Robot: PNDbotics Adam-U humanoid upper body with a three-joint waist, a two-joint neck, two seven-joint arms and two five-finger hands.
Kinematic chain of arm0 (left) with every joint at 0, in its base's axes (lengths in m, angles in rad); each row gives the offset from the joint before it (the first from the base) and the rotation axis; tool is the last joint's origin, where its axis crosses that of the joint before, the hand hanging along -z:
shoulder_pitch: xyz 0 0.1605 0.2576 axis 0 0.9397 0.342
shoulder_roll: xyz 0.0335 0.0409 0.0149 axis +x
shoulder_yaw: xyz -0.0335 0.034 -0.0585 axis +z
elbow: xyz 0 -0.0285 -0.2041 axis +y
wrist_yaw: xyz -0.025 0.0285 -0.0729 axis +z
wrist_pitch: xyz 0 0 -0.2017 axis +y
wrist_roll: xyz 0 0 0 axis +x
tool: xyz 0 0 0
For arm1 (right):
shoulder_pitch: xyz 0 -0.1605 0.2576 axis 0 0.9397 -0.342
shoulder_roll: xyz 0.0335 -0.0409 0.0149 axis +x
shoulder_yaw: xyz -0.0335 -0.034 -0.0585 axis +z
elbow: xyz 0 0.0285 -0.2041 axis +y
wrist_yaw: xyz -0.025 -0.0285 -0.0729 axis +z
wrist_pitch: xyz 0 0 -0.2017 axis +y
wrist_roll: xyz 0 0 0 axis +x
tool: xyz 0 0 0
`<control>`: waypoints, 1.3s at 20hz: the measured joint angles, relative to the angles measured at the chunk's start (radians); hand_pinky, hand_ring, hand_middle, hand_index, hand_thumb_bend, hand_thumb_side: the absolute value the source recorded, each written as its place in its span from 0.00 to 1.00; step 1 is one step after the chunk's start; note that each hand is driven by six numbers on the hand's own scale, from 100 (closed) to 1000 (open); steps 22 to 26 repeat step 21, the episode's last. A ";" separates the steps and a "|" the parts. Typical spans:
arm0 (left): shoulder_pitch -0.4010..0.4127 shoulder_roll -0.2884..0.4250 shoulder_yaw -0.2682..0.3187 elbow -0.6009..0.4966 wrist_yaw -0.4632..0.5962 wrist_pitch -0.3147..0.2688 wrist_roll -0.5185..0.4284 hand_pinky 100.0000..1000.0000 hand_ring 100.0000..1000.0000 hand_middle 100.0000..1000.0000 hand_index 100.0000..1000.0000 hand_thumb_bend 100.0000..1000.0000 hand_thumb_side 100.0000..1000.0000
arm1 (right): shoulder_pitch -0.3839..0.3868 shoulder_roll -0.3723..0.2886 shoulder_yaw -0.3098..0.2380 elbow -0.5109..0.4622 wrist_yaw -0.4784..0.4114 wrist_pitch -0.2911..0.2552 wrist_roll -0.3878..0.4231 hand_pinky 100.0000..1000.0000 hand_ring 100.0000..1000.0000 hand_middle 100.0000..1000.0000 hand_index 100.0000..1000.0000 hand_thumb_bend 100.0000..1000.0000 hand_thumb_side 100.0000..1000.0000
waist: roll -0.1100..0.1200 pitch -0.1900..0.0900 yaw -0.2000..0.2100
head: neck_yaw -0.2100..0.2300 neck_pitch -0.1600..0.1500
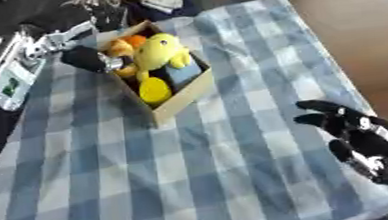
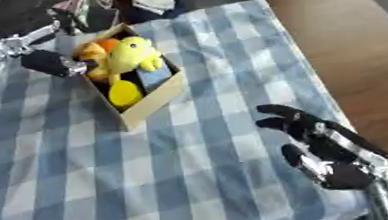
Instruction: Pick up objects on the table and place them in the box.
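Box (image 1: 182, 99) is sitting full: yellow plush (image 1: 159, 52), yellow ball (image 1: 154, 90). Tabletop (image 1: 194, 172) is showing nothing left. Left hand (image 1: 87, 59) fingers: cannot tell; right hand (image 2: 319, 146) fingers are spreading, holding nothing.

Prob. a lab/demo room: counter (image 1: 238, 178) w/ blue-check cloth (image 1: 108, 190), bare wood at 2 o'clock, metal rig & gear (image 1: 9, 68) piled at 10–11 o'clock.
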 measured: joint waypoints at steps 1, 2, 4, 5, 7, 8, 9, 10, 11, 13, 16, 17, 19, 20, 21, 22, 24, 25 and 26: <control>0.023 0.018 0.010 -0.045 0.035 0.010 0.019 0.73 0.69 0.72 0.81 0.23 0.58 | 0.000 0.000 -0.001 0.000 0.001 0.000 -0.001 1.00 0.92 0.97 1.00 0.00 0.45 | 0.000 -0.001 0.006 | -0.002 0.000; 0.050 0.037 0.022 -0.094 0.070 0.021 0.040 0.73 0.69 0.71 0.80 0.22 0.58 | 0.001 0.000 -0.002 0.000 0.002 0.000 -0.002 1.00 0.92 0.97 1.00 0.00 0.45 | 0.000 -0.002 0.011 | -0.003 0.003; 0.118 0.067 0.053 -0.199 0.141 0.044 0.084 0.72 0.68 0.70 0.80 0.20 0.55 | 0.002 0.000 -0.006 0.000 0.004 -0.001 -0.005 1.00 0.92 0.97 1.00 0.00 0.45 | 0.000 -0.007 0.023 | -0.006 0.008; 0.154 0.078 0.071 -0.251 0.174 0.056 0.108 0.72 0.67 0.69 0.79 0.18 0.52 | 0.005 0.000 -0.006 0.000 0.005 0.000 -0.007 1.00 0.92 0.97 1.00 0.00 0.45 | 0.000 -0.007 0.030 | -0.007 0.009; 0.238 0.087 0.112 -0.362 0.241 0.082 0.167 0.72 0.66 0.67 0.79 0.15 0.51 | 0.010 0.000 -0.009 0.000 0.005 0.000 -0.010 1.00 0.91 0.97 1.00 0.00 0.44 | 0.000 -0.008 0.045 | -0.010 0.016; 0.278 0.088 0.131 -0.412 0.273 0.096 0.200 0.72 0.66 0.67 0.78 0.14 0.50 | 0.010 -0.001 -0.012 0.000 0.005 0.000 -0.014 1.00 0.91 0.97 1.00 0.00 0.44 | -0.001 -0.009 0.053 | -0.011 0.018; 0.315 0.087 0.148 -0.453 0.303 0.106 0.232 0.72 0.65 0.67 0.78 0.13 0.50 | 0.011 -0.001 -0.013 0.000 0.005 0.000 -0.017 1.00 0.91 0.97 1.00 0.00 0.44 | -0.002 -0.012 0.061 | -0.012 0.021; 0.345 0.083 0.163 -0.485 0.330 0.112 0.265 0.72 0.65 0.66 0.78 0.12 0.49 | 0.012 -0.001 -0.014 0.000 0.005 0.000 -0.021 1.00 0.91 0.97 1.00 0.00 0.43 | -0.003 -0.014 0.070 | -0.013 0.025; 0.374 0.075 0.176 -0.507 0.355 0.112 0.298 0.72 0.65 0.66 0.77 0.11 0.49 | 0.015 -0.001 -0.017 0.000 0.005 0.000 -0.025 1.00 0.91 0.96 1.00 0.00 0.43 | -0.005 -0.015 0.077 | -0.013 0.027; 0.425 0.047 0.197 -0.531 0.401 0.101 0.361 0.71 0.64 0.66 0.77 0.09 0.50 | 0.019 -0.001 -0.019 0.000 0.005 0.000 -0.035 1.00 0.90 0.96 1.00 0.00 0.42 | -0.007 -0.018 0.090 | -0.013 0.036; 0.496 -0.019 0.213 -0.541 0.455 0.076 0.433 0.71 0.63 0.65 0.78 0.07 0.54 | 0.028 -0.001 -0.025 0.000 0.005 -0.001 -0.053 1.00 0.89 0.95 1.00 0.00 0.40 | -0.007 -0.027 0.109 | -0.014 0.047; 0.521 -0.048 0.217 -0.541 0.468 0.070 0.451 0.71 0.63 0.65 0.78 0.06 0.55 | 0.028 -0.001 -0.028 0.000 0.004 0.000 -0.061 1.00 0.89 0.95 1.00 0.00 0.40 | -0.007 -0.029 0.116 | -0.014 0.050; 0.570 -0.109 0.221 -0.541 0.489 0.063 0.483 0.70 0.62 0.65 0.78 0.05 0.57 | 0.032 -0.001 -0.032 0.000 -0.002 0.001 -0.077 1.00 0.89 0.95 1.00 0.00 0.41 | -0.010 -0.031 0.129 | -0.015 0.052; 0.595 -0.140 0.221 -0.541 0.497 0.062 0.498 0.70 0.62 0.64 0.78 0.04 0.57 | 0.035 -0.001 -0.035 -0.001 -0.004 0.002 -0.085 1.00 0.89 0.95 1.00 0.00 0.40 | -0.013 -0.032 0.134 | -0.015 0.052; 0.619 -0.171 0.221 -0.541 0.502 0.063 0.512 0.70 0.62 0.64 0.78 0.04 0.58 | 0.037 -0.001 -0.037 -0.001 -0.007 0.003 -0.091 1.00 0.89 0.95 1.00 0.00 0.40 | -0.014 -0.032 0.140 | -0.015 0.052; 0.619 -0.171 0.221 -0.541 0.502 0.063 0.512 0.70 0.62 0.64 0.78 0.04 0.58 | 0.037 -0.001 -0.037 -0.001 -0.007 0.003 -0.091 1.00 0.89 0.95 1.00 0.00 0.40 | -0.014 -0.032 0.140 | -0.015 0.052; 0.619 -0.171 0.221 -0.541 0.502 0.063 0.512 0.70 0.62 0.64 0.78 0.04 0.58 | 0.037 -0.001 -0.037 -0.001 -0.007 0.003 -0.091 1.00 0.89 0.95 1.00 0.00 0.40 | -0.014 -0.032 0.140 | -0.015 0.052; 0.619 -0.171 0.221 -0.541 0.502 0.063 0.512 0.70 0.62 0.64 0.78 0.04 0.58 | 0.037 -0.001 -0.037 -0.001 -0.007 0.003 -0.091 1.00 0.89 0.95 1.00 0.00 0.40 | -0.014 -0.032 0.140 | -0.015 0.052; 0.619 -0.171 0.221 -0.541 0.502 0.063 0.512 0.70 0.62 0.64 0.78 0.04 0.58 | 0.037 -0.001 -0.037 -0.001 -0.007 0.003 -0.091 1.00 0.89 0.95 1.00 0.00 0.40 | -0.014 -0.032 0.140 | -0.015 0.052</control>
